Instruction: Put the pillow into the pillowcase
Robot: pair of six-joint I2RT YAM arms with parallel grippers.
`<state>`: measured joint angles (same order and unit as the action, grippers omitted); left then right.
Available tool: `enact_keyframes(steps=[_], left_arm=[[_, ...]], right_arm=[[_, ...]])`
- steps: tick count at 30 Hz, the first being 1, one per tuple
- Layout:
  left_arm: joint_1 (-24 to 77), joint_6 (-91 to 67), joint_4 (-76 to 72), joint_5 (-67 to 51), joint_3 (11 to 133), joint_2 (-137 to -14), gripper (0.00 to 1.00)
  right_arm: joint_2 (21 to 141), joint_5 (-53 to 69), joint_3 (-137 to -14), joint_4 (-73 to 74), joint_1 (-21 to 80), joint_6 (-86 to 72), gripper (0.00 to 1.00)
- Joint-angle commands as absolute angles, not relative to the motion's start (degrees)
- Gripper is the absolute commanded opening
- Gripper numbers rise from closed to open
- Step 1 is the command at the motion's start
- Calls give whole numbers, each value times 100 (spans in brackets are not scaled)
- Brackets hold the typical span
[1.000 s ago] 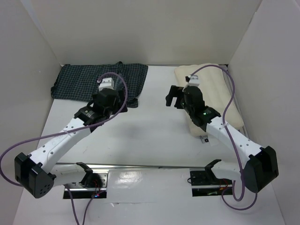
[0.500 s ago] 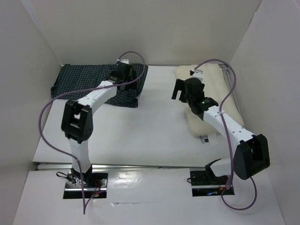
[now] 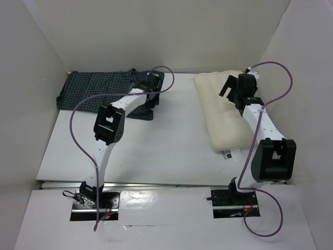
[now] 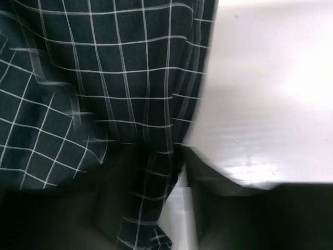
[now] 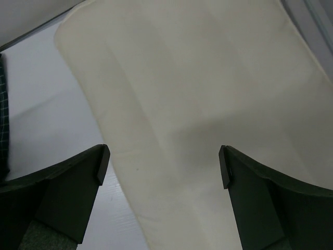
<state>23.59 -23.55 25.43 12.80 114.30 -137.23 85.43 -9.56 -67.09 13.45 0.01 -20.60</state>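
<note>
The pillowcase (image 3: 101, 88) lies rumpled in the far left corner of the worktop (image 3: 171, 143). The left gripper (image 3: 150, 98) is down at its right-hand edge. In the left wrist view the checked cloth runs between the dark, blurred fingers (image 4: 234, 208), and I cannot tell whether they pinch it. The pillow (image 3: 223, 117) lies lengthwise along the right edge, from the far right corner toward the near side. The right gripper (image 5: 164, 166) hovers over its far end, spread wide and holding nothing.
</note>
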Motion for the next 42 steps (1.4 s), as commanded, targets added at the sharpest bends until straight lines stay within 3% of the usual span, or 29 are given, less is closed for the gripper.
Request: enact_keyframes(steps=[1,3,5,12,17,23,24,25,27,28,29,35,42], left_arm=[[2610,-2416,2838,1459,11681,-13886,47],[2610,-2548,3135,1459,11681,-14036,31],[2610,-2610,3208,1459,11673,-14106,0],[3031,-2461,2576,1135,10224,-13011,0],[4024,-2391,2356,826,8940,-11911,0],[5140,-2864,2593,826,8350,-11154,1],[5220,-2961,2654,826,8350,-11040,27],[5282,-2962,2654,826,8350,-10987,40],[5335,-2962,2733,1246,8568,-10820,58],[5335,-2910,2794,1344,8639,-10750,90],[5335,-2840,2795,1458,8727,-10679,100],[5335,-2593,3155,2301,9062,-9995,100],[4072,-2593,3331,2092,8790,-9809,100]], right_arm=[[8701,-791,-7048,1247,-271,-1820,100],[8867,-791,-7110,1344,-386,-1819,100],[8938,-791,-7198,1415,-492,-1819,100],[8938,-54,-6996,994,-633,-1819,100],[8886,211,-6794,765,-633,-1433,100],[9052,315,-6846,765,-580,-880,100],[9053,316,-6847,765,-502,-714,100],[9114,316,-6847,765,-501,-625,100],[9167,133,-6960,765,-361,-563,100],[9254,132,-6961,765,-360,-502,100],[9359,132,-7039,826,-360,-501,100],[9685,132,-7312,905,-238,-335,100],[10219,771,-7707,544,132,360,100]])
